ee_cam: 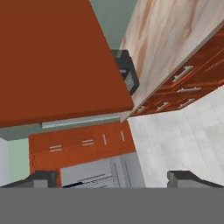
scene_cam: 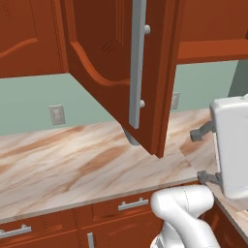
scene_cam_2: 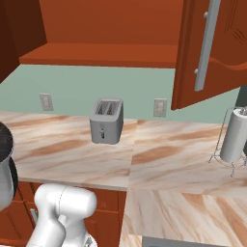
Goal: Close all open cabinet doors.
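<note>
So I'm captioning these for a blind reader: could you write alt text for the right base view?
A tall glossy reddish-brown wall-cabinet door with a vertical silver bar handle stands open at upper right. Below, a silver toaster and a paper-towel roll sit on a marbled counter.

A rendered home kitchen.
A toaster point(scene_cam_2: 106, 120) is sitting mid-frame on a marble counter point(scene_cam_2: 58, 149) under reddish-brown wall cabinets point(scene_cam_2: 106, 29).

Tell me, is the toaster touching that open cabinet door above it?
Apart. In the right base view the toaster stands on the counter, while the open cabinet door hangs higher up and off to the right, with bare green wall between them.
</note>
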